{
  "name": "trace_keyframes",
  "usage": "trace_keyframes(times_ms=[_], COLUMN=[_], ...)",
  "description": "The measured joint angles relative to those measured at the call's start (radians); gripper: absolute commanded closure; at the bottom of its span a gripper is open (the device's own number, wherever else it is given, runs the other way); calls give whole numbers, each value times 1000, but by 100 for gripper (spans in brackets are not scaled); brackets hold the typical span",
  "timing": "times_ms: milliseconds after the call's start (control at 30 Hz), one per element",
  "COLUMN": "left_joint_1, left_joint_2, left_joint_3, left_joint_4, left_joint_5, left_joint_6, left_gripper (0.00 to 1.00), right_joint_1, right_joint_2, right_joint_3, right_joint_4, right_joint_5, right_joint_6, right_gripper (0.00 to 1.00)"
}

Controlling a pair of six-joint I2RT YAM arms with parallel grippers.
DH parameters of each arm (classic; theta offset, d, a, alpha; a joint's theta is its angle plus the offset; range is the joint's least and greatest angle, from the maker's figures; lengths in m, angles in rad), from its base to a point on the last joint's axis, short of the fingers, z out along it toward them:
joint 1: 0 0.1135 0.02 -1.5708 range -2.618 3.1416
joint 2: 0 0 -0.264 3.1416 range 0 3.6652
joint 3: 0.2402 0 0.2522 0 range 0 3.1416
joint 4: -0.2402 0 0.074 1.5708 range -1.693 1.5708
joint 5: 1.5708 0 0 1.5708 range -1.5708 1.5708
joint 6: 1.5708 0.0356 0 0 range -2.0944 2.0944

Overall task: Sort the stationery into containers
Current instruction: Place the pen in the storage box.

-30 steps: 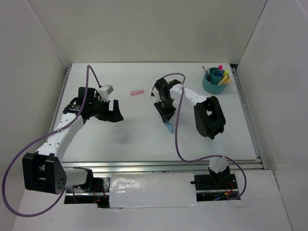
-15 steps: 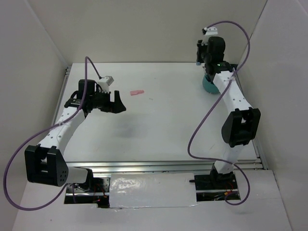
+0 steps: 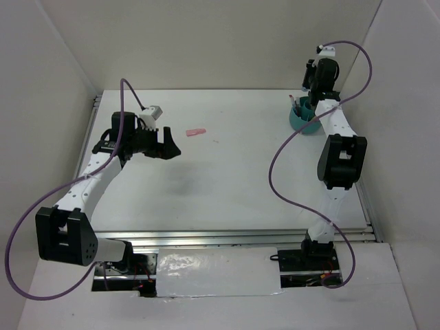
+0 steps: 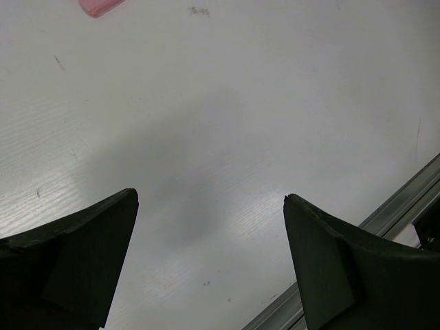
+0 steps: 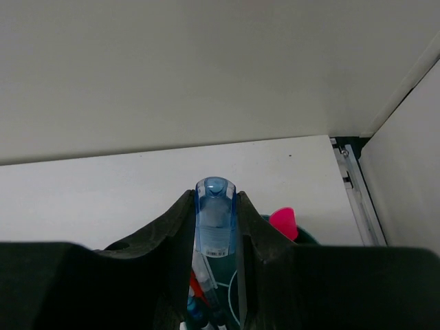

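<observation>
We see the right gripper (image 5: 215,198) pinching a blue pen (image 5: 215,227) upright over the teal cup (image 3: 300,126); the left gripper (image 4: 210,197) hangs wide open near the pink eraser (image 3: 196,130).

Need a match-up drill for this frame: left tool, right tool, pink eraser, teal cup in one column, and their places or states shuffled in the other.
1. left tool
2. right tool
3. pink eraser
4. teal cup

A. shut on the blue pen
B. far right corner of the table
C. open, nothing between its fingers
D. lying loose on the table, far side, left of centre

Pairs: 1-C, 2-A, 3-D, 4-B
</observation>
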State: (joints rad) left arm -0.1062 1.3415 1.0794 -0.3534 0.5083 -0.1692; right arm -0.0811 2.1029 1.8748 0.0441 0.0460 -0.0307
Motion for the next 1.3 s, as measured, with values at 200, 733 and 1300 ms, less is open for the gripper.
trace_keyframes(times_ms=[200,733,1300], left_joint_1=[0,0,0], left_joint_2=[24,69,169], left_joint_3=[1,11,74], left_joint_4=[8,9,-14], left_joint_5=[2,-2,-88], left_joint_6=[0,5,53], left_gripper=[1,1,1], right_joint_1=[-10,-23,-23], right_joint_2=[43,138,145], right_joint_3=[22,56,47], right_joint_4=[34,75,69], right_joint_5=[-9,-5,3], right_joint_6=[0,-15,-38], right_gripper=[100,99,73])
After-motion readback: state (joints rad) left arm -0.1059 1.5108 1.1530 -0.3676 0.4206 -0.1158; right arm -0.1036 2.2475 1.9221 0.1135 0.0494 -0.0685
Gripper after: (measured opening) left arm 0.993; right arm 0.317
